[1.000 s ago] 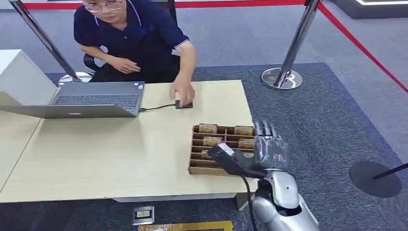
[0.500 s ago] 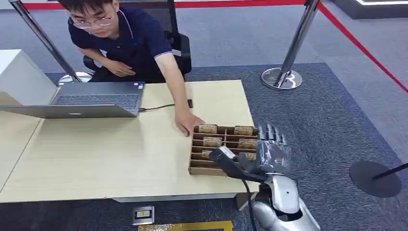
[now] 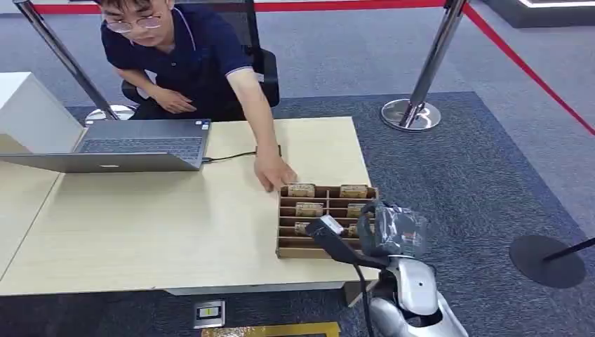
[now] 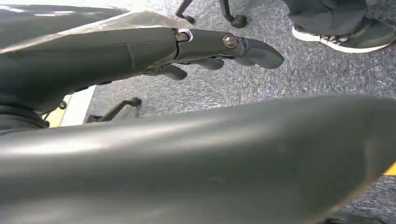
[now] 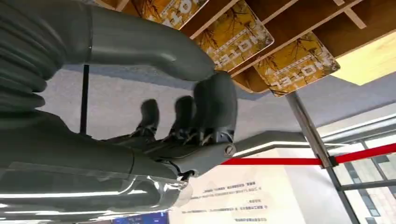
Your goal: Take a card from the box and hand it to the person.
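A brown slotted cardboard box [image 3: 288, 239] lies at the table's near right corner, with several yellow-brown cards [image 3: 302, 189] standing in its slots. My right hand [image 3: 388, 226] hovers over the box's right edge, its fingers curled down and holding nothing. The right wrist view has the grey thumb [image 5: 215, 102] and dark fingers [image 5: 182, 114] drawn together just short of two cards [image 5: 233, 37]. The person's hand [image 3: 275, 175] touches the box's far left corner. My left hand [image 4: 210, 46] hangs by the floor, holding nothing.
An open laptop [image 3: 140, 144] sits at the table's far left, its cable running to a small black object [image 3: 277, 149]. A white box [image 3: 31, 112] stands at the left edge. A stanchion [image 3: 410, 112] with red rope and a black round base [image 3: 547, 261] stand on the carpet to the right.
The person's hand has moved from the small black object to the box's far left corner. My right hand's fingers, stretched out before, have curled down over the box's right edge.
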`<action>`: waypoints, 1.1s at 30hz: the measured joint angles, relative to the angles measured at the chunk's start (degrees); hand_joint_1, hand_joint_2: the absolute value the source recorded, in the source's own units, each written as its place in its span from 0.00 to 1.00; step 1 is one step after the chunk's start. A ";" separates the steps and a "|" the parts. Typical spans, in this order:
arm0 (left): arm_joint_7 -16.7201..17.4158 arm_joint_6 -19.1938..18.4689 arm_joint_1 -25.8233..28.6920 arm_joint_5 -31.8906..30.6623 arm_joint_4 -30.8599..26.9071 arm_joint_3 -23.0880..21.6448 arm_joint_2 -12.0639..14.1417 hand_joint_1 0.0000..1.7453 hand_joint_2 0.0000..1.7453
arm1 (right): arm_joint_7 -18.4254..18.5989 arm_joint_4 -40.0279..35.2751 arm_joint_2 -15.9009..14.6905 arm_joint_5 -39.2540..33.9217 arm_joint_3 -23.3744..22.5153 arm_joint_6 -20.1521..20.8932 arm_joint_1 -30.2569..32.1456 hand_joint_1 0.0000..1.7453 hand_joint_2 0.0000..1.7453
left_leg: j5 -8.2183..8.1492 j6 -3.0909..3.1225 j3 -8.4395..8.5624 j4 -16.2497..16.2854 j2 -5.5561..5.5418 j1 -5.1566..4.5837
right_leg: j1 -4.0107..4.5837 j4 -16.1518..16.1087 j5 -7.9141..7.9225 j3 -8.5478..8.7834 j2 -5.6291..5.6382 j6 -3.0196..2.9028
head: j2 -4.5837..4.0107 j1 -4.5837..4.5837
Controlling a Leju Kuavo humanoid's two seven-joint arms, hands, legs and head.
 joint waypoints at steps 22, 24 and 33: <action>-0.15 -0.81 0.02 -0.44 0.00 0.02 0.15 0.00 0.00 | 0.90 2.34 0.22 0.07 -0.04 1.94 0.05 0.52 1.00 | 0.00 0.00 0.00 0.00 0.00 0.00 | 0.00 0.00 0.00 0.00 0.00 0.00 | 0.00 0.00; -0.15 -0.81 0.02 -0.48 0.00 0.02 0.17 0.00 0.00 | 1.01 2.51 0.26 0.15 -0.07 1.99 0.06 0.52 1.00 | 0.00 0.00 0.00 0.00 0.00 0.00 | 0.00 0.00 0.00 0.00 0.00 0.00 | 0.00 0.00; -0.17 -1.01 0.02 -0.79 0.00 0.02 0.28 0.00 0.00 | 1.36 2.75 0.39 0.39 -0.15 2.14 0.39 0.52 1.00 | 0.00 0.00 0.01 0.00 0.00 0.00 | 0.00 0.00 0.00 0.00 0.00 0.00 | 0.00 -0.02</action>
